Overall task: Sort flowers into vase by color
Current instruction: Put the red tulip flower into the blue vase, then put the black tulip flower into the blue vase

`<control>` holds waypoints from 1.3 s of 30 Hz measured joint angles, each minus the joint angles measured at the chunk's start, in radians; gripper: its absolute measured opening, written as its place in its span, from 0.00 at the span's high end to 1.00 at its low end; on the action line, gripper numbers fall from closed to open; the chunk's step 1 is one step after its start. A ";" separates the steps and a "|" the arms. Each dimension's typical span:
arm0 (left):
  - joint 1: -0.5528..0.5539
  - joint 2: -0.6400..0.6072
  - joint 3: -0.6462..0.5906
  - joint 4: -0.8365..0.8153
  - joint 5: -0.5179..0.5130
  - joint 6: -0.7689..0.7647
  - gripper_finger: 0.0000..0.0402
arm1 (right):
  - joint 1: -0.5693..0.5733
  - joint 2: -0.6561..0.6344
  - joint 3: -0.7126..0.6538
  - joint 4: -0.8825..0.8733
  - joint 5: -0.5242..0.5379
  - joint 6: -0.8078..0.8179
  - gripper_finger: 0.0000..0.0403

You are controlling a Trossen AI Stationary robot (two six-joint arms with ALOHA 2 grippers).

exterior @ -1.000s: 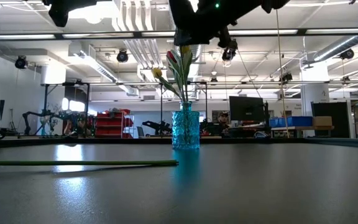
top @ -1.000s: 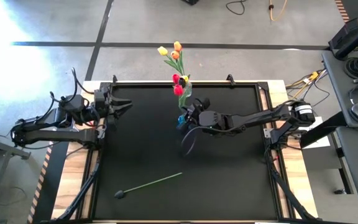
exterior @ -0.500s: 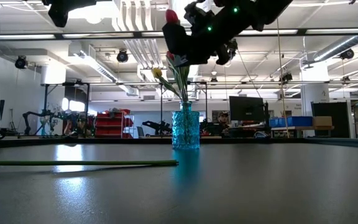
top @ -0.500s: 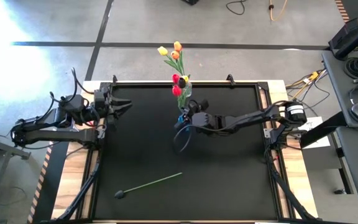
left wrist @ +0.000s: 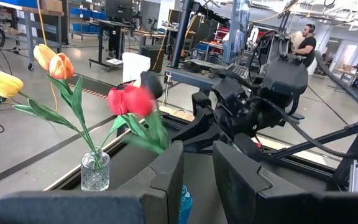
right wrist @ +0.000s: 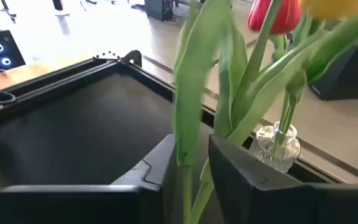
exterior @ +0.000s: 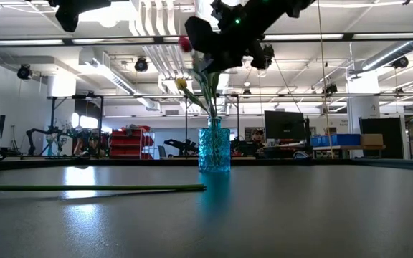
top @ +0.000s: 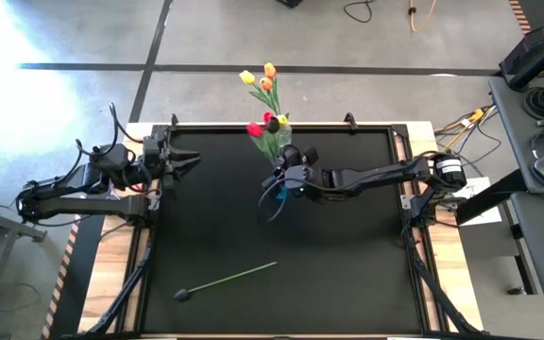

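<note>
High view: the right gripper [top: 286,177] hovers over the blue vase [exterior: 214,149] near the table's [top: 348,274] far edge, fingers slightly apart around a red tulip's [top: 254,129] stem, seemingly loose; the left gripper [top: 185,162] waits part open at the left edge; one flower [top: 227,280] lies near the front.

The counter [top: 215,217] is showing a matt black top that is catching a soft sheen in the low view, with pale wood edging [top: 111,283] along its sides. A blue vase [exterior: 214,149] is looking like knobbly, glossy glass; a clear vase [left wrist: 96,172] is looking like cut glass. The flowers [left wrist: 129,102] are looking like smooth fabric or plastic. The right claw [right wrist: 191,158] is showing matt dark plastic fingers.
</note>
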 joint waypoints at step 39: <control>0.000 -0.094 0.000 -0.130 0.124 -0.042 0.99 | 0.217 0.205 0.527 -0.666 -0.823 0.035 0.71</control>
